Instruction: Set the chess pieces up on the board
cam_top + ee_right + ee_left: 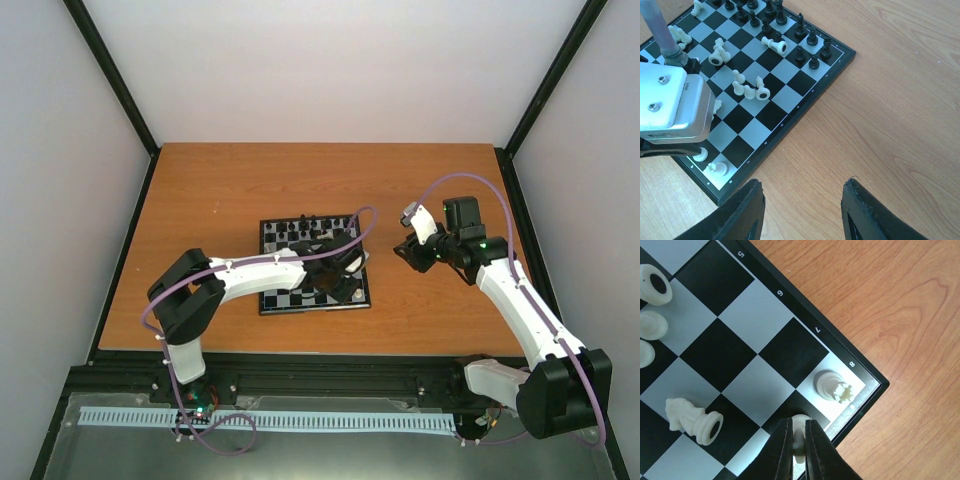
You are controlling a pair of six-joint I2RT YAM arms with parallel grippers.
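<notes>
Cream-white chess pieces [762,92] are lying scattered across the middle of the board [772,115], several tipped on their sides, so I'd say that side is barely begun. One white rook [832,386] is standing in the near right corner square. The left gripper [799,432] is clamping another white piece [800,424] just beside it, over the neighbouring square. Along the far edge, black pieces [812,37] are standing in what looks like two fairly full rows. The right gripper [802,187] is hovering, fingers apart and empty, over the tabletop [890,125] right of the board. Most of the white placing is waiting to be done.
</notes>
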